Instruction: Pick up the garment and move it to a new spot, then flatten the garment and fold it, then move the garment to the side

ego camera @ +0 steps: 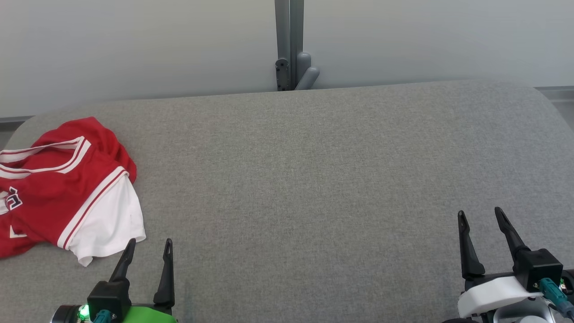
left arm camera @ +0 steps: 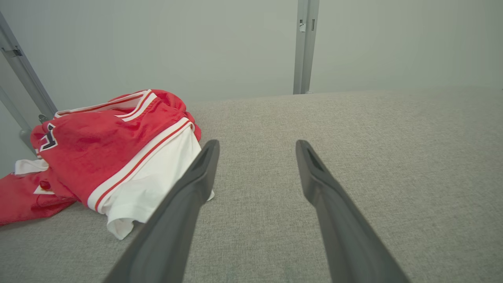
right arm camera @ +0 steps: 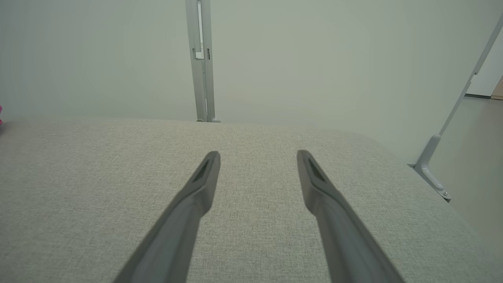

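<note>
Garment, red with white trim and white sleeve, seen crumpled at left edge of grey bench, partly cut off by head view's border. Left pincer held wide open, nothing gripped, one fingertip just beside white sleeve hem; contact cannot be told. Right pincer held wide open, nothing gripped, over bare bench at right, well apart from garment. Grey post seen behind bench.

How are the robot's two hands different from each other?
The left gripper sits right beside the red-and-white garment; the right gripper is far from it, over bare grey table. The left gripper's wrist wears a green cover, the right gripper's a white cover. Both are open and empty, with two long dark fingers.
</note>
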`<state>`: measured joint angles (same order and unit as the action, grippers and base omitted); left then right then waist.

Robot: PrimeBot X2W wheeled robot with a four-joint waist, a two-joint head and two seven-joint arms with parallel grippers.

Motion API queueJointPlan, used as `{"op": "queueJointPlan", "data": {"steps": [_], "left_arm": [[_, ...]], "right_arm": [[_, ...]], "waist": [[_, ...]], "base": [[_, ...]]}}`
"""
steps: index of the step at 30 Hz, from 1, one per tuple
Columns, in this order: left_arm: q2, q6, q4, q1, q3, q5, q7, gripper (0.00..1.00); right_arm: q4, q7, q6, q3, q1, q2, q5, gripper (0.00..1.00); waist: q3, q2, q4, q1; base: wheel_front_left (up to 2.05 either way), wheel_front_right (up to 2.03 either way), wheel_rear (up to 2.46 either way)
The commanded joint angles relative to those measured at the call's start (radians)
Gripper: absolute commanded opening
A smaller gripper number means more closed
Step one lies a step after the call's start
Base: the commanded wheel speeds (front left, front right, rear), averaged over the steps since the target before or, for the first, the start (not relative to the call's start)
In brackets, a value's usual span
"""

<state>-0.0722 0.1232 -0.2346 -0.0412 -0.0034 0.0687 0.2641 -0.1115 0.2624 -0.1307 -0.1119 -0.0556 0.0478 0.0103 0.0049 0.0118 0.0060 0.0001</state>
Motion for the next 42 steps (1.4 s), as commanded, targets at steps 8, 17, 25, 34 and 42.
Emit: {"op": "queueJointPlan", "data": {"steps": [8, 17, 25, 34, 42], "left_arm": [[0.005, 0.005, -0.013, 0.007, -0.007, 0.008, 0.001, 1.00], [0.007, 0.005, -0.018, 0.008, 0.006, 0.013, 0.001, 1.00], [0.013, -0.004, -0.020, -0.032, 0.049, 0.027, 0.001, 1.00], [0.018, -0.043, -0.050, -0.041, 0.101, 0.031, 0.001, 1.00], [0.020, -0.036, -0.213, 0.150, 0.099, 0.141, -0.020, 1.00]], "right_arm": [[0.001, 0.004, 0.000, -0.009, -0.012, 0.005, -0.021, 1.00], [0.000, 0.004, 0.000, -0.005, -0.018, 0.004, -0.030, 1.00], [-0.008, 0.004, 0.000, 0.039, 0.003, 0.004, -0.037, 1.00], [-0.020, 0.004, 0.000, 0.114, 0.023, 0.004, -0.024, 1.00], [-0.001, 0.004, 0.000, 0.128, 0.063, 0.005, 0.007, 1.00]], "waist": [[0.002, -0.0118, 0.017, -0.0001], [-0.003, -0.0118, 0.160, -0.0001], [-0.014, -0.0118, 0.344, -0.0001], [-0.005, -0.0118, 0.378, -0.0001], [0.090, -0.0118, 0.283, -0.0001]], "base": [[0.00, 0.00, 0.00], [0.00, 0.00, 0.00], [0.00, 0.00, 0.00], [0.00, 0.00, 0.00], [0.00, 0.00, 0.00]]}}
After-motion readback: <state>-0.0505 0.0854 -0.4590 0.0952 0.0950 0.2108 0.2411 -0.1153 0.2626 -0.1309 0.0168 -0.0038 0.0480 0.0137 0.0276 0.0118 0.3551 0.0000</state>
